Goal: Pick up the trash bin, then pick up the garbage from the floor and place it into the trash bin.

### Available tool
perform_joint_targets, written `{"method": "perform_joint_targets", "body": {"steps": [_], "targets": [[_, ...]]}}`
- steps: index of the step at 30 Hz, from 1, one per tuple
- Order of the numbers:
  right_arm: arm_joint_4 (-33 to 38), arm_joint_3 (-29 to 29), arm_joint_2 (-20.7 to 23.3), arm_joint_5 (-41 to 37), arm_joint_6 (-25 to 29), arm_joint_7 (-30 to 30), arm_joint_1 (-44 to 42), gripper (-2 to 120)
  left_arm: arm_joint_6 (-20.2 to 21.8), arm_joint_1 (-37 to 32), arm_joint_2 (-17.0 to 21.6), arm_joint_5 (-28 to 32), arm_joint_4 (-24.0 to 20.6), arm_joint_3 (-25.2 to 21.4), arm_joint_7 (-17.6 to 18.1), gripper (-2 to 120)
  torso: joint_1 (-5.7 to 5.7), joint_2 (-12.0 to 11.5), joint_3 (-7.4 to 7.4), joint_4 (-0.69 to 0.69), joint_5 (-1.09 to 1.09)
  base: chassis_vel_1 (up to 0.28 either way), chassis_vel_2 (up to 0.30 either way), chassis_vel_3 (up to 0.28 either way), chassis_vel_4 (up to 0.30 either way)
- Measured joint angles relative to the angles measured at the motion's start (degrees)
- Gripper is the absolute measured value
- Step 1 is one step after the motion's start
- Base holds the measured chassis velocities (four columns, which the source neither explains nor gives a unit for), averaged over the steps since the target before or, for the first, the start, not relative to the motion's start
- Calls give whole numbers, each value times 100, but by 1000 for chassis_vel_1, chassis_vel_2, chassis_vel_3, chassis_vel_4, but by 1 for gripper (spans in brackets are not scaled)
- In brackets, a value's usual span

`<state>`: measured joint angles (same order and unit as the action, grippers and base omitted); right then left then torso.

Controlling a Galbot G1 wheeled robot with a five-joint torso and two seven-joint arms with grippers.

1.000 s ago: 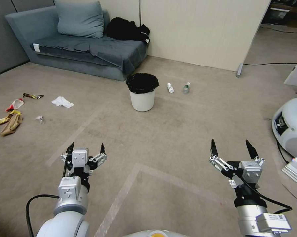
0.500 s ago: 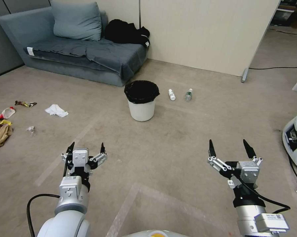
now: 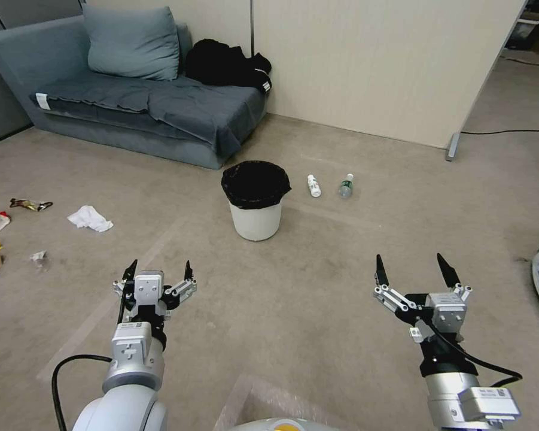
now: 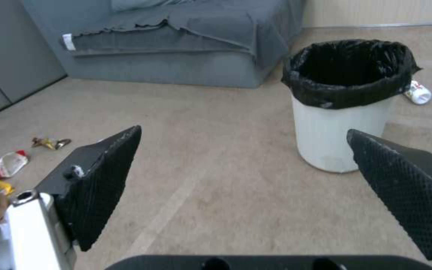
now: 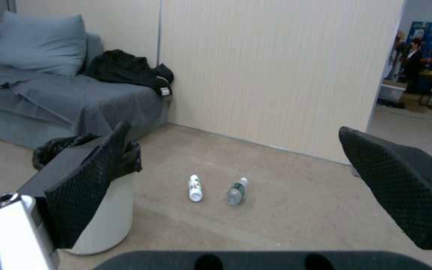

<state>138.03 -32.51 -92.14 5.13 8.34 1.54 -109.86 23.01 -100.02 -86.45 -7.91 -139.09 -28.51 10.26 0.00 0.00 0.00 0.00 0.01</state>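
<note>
The trash bin (image 3: 255, 206), white with a black liner over its rim, stands upright on the carpet ahead of me, also in the left wrist view (image 4: 343, 112) and partly behind a finger in the right wrist view (image 5: 108, 213). Two small bottles (image 3: 313, 185) (image 3: 345, 185) lie just right of it, seen again as the white bottle (image 5: 194, 188) and the clear bottle (image 5: 236, 191). A crumpled white tissue (image 3: 90, 218), wrappers (image 3: 30, 205) and a small scrap (image 3: 38, 257) lie far left. My left gripper (image 3: 158, 272) and right gripper (image 3: 411, 272) hang open and empty, well short of the bin.
A grey sofa (image 3: 131, 114) with a cushion and a black garment stands behind the bin. A beige partition wall (image 3: 377, 66) runs behind the bottles, with a metal foot (image 3: 453, 146) and a black cable at the right. Open carpet lies between me and the bin.
The whole view has shifted: the camera moved straight forward, so the bin and bottles sit nearer and the litter has slid toward the left edge. Both grippers stay open.
</note>
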Motion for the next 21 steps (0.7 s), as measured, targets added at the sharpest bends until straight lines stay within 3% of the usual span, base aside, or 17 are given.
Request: {"method": "perform_joint_targets", "body": {"steps": [21], "targets": [[25,-24,0,-52,-7,-1,-30,100,-55,-39,31,-186,42,169,-99,100,0,1,0,-1,-1,-166,169,166,-165]]}}
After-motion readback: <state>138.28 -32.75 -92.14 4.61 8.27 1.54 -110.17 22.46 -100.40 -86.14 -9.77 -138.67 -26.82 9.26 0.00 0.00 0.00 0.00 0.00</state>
